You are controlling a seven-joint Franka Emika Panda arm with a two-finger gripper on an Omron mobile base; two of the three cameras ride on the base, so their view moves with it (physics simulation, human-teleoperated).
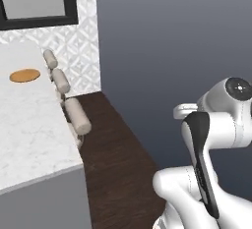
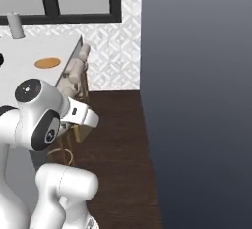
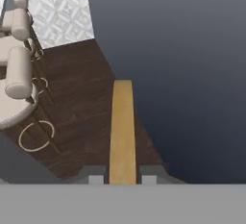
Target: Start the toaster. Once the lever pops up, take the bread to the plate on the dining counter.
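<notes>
My claw (image 3: 123, 179) is clamped on the bread (image 3: 122, 131), one fingertip (image 3: 95, 176) pressed to each flat side of the slice. The golden-brown slice stands edge-on, running straight up the middle of my view. Beneath it lies dark wooden floor (image 3: 81, 107). Off to the left, a row of beige bar stools (image 3: 18, 71) with padded roll backs and thin ring footrests. Top left, a white diamond-patterned wall (image 3: 57, 6). To the right, a plain grey-blue wall (image 3: 182, 64).
</notes>
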